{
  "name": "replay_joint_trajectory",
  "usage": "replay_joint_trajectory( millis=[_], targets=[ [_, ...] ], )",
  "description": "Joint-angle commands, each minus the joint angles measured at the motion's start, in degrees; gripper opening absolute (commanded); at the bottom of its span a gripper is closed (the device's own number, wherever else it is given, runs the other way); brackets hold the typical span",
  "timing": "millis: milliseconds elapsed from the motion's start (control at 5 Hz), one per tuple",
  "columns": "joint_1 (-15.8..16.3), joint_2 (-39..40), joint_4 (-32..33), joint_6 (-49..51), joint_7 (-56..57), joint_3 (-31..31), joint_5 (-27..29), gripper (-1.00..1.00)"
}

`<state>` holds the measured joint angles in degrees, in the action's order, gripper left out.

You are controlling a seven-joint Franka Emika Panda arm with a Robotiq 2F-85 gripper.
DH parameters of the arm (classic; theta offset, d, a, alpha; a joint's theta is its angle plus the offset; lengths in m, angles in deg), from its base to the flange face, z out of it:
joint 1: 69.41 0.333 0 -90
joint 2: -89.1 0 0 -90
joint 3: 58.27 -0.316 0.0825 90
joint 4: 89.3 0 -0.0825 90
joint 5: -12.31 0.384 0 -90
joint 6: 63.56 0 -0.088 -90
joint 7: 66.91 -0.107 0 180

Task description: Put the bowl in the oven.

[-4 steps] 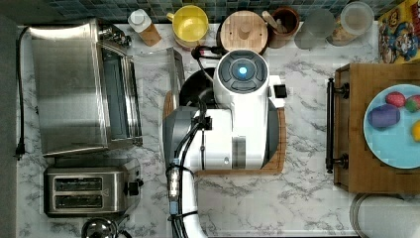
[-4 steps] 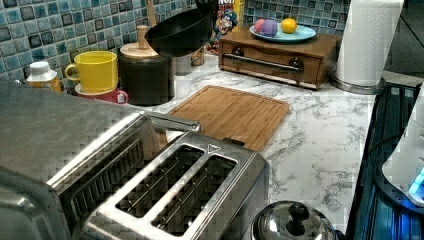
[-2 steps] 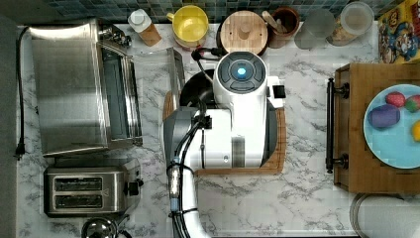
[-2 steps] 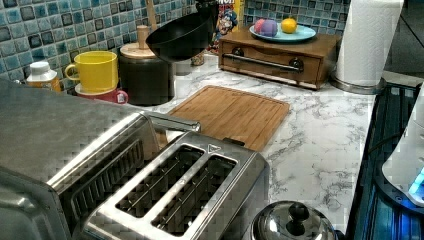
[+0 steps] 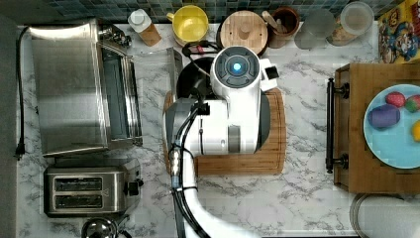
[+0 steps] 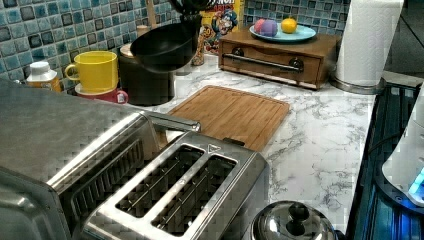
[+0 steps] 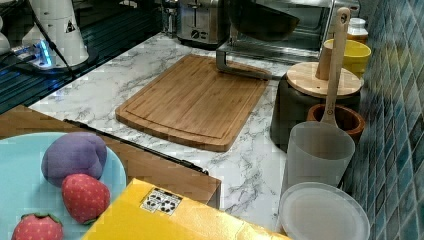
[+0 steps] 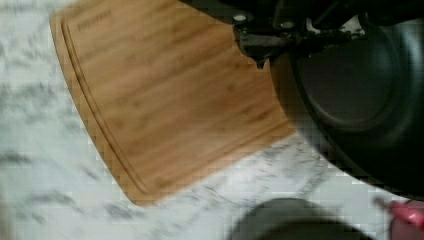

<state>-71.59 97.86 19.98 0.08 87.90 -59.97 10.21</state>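
Since the earlier frame the bowl [image 6: 165, 46] is riding lower and nearer the oven [image 5: 81, 84], in the left view. The gripper [image 6: 191, 15] is clamping its rim, holding it tilted above the marble counter [image 5: 277, 198]. The cutting board [image 6: 235, 112], yellow mug [image 6: 97, 70] and toaster [image 5: 84, 191] are sitting nearby.

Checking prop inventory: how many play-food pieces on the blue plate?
4 on the blue plate: purple piece, strawberry, second strawberry beside it, yellow piece at the top view's right edge. More may be out of frame.
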Motion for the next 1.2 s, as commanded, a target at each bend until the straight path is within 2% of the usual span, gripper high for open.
replay_joint_trajectory(
  millis=[200,600,800,1000,1200],
  targets=[
    [6.17,1.17,-4.79,-11.72,8.68,-7.87,-1.82,-1.0],
    [8.47,4.61,-8.62,-11.33,0.68,-10.74,-6.99,-1.0],
    [6.87,7.86,-11.68,-10.35,-3.85,-14.32,-9.8,-1.0],
    [5.36,10.36,-12.84,-12.19,-1.95,-17.08,-7.55,-1.0],
    [5.5,13.78,-15.12,-11.63,0.75,-18.41,-3.47,-1.0]
  ],
)
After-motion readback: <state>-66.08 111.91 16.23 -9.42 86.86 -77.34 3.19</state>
